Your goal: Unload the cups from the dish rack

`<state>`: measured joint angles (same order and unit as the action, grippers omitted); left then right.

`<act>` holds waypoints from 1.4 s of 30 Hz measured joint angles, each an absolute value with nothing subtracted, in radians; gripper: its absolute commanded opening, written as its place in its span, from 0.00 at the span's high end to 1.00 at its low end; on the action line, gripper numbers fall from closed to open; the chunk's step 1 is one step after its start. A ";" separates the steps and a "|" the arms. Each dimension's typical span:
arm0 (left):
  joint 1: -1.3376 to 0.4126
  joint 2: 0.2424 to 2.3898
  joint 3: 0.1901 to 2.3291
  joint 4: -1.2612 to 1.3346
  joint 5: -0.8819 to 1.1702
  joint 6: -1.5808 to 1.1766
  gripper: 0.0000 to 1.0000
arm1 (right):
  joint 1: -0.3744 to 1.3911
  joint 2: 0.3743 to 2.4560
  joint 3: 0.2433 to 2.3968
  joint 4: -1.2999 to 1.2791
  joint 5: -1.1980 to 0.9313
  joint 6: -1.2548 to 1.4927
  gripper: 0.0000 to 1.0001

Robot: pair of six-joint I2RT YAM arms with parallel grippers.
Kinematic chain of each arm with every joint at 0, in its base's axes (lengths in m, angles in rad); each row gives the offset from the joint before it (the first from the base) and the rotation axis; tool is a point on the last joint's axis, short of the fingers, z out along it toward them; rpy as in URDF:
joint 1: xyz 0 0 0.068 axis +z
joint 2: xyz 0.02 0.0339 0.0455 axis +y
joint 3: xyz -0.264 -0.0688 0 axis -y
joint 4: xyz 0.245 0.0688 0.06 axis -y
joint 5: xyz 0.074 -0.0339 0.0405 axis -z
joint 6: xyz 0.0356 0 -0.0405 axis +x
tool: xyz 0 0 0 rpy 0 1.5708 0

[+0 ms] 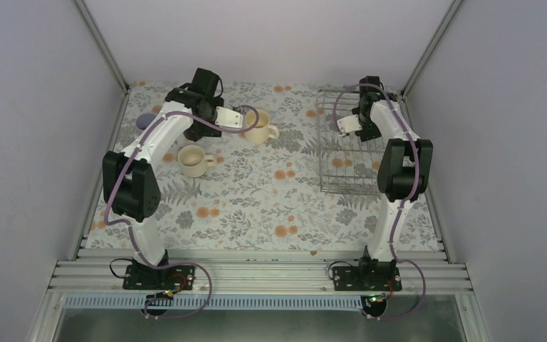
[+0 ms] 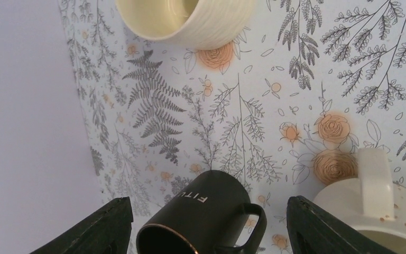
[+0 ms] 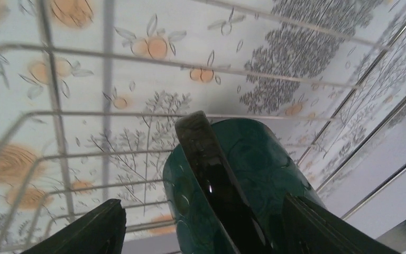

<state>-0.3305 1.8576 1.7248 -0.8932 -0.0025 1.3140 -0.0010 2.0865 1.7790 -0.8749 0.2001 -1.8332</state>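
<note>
Inside the silver wire dish rack (image 3: pixel 107 112), against its far end, a dark green glazed mug (image 3: pixel 264 169) lies on its side, its handle turned toward the wrist camera. The right gripper (image 3: pixel 203 201) is lowered around it with its jaws spread, one finger on each side; the left finger is plainly clear of the mug, and whether the right one touches it is hard to tell.

No other cup shows in the rack, so this looks like the last one to unload. The step in hand is the grasp. The next move calls for closing squarely on the mug's body, then lifting straight up so it clears the wires.

Out on the floral-patterned tabletop (image 1: pixel 256 206) sit a cream handled mug (image 1: pixel 260 127), a second cream mug (image 1: pixel 196 160) and a small lavender cup (image 1: pixel 143 122). The tall black mug (image 2: pixel 201 211) stands between the spread, non-touching fingers of the left gripper (image 2: pixel 209 201), which should rise away without nudging it.
</note>
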 measured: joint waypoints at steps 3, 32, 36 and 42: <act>-0.331 1.858 1.698 -0.873 0.009 1.309 0.27 | 0.001 2.101 1.765 -0.819 0.270 -1.831 0.33; -0.356 1.723 1.523 -0.563 0.195 1.216 0.24 | 0.054 2.305 2.265 -1.002 0.088 -1.506 0.96; -0.363 1.703 1.502 -0.395 0.299 1.121 0.23 | 0.058 2.240 2.271 -1.050 -0.029 -1.432 0.96; -0.370 1.711 1.487 -0.161 0.481 0.960 0.17 | 0.043 2.136 2.267 -1.157 -0.282 -1.338 0.96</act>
<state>-0.3698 1.7107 1.4872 -0.1612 0.4812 0.9600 0.0425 2.1365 2.2673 -1.1572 -0.2817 -1.3376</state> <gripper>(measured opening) 0.814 0.145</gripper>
